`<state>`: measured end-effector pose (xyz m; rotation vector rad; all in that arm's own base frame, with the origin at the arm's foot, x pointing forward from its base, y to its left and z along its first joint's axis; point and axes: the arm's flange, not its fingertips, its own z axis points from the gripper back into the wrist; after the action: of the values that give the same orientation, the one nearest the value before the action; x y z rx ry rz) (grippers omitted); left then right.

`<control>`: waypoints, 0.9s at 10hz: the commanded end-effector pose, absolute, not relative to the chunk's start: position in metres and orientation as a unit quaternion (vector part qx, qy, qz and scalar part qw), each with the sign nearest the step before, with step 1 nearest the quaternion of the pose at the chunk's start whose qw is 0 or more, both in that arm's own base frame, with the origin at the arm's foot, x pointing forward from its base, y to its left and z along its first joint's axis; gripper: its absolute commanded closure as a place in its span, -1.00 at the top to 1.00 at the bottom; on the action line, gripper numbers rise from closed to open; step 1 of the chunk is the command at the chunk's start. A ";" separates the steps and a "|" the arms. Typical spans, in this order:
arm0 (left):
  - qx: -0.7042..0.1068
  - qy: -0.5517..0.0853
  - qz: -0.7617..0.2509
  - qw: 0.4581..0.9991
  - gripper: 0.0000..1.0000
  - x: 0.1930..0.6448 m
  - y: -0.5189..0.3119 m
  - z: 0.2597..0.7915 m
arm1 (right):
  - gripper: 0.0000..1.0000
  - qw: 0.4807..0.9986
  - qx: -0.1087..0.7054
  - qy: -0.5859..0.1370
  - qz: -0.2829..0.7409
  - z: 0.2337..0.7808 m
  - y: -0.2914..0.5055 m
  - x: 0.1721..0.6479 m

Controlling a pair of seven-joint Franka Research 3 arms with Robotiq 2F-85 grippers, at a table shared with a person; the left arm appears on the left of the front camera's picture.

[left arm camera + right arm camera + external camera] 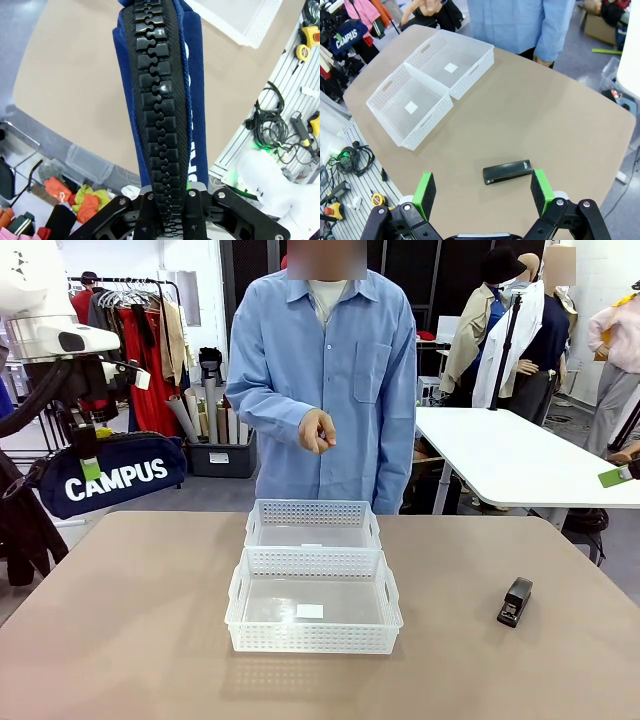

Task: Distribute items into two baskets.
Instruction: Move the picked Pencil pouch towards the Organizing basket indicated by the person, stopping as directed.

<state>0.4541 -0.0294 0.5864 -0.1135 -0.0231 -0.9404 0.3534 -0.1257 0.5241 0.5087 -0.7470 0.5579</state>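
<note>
My left gripper [90, 466] is shut on the navy "CAMPUS" pouch [112, 478] and holds it in the air off the table's left edge. In the left wrist view the pouch's black zip [159, 100] runs up from between the shut fingers of the left gripper [170, 194]. Two white lattice baskets stand mid-table, one [313, 638] nearer me and one [313, 512] nearer the person. The small black stapler [515, 602] lies on the table to the right. My right gripper [482, 189] hovers open off to the right of the stapler [507, 171], with nothing between its green pads [425, 190].
A person in a blue shirt stands at the far edge, one hand [317, 430] raised above the baskets. The tan table [120, 640] is bare around the baskets. A white table [520, 455] stands behind on the right, and a tool rack with cables [345, 160] sits below the table edge.
</note>
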 end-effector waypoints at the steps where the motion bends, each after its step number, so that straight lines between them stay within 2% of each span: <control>1: -0.054 -0.013 -0.450 0.891 -1.00 0.454 -0.027 0.589 | 1.00 0.852 0.249 -0.370 0.274 0.525 -0.127 0.355; 9: -0.054 -0.013 -0.450 0.891 -1.00 0.454 -0.027 0.589 | 1.00 0.852 0.249 -0.370 0.274 0.525 -0.127 0.355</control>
<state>0.4541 -0.0294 0.5864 -0.1135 -0.0231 -0.9404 0.3534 -0.1257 0.5241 0.5086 -0.7471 0.5581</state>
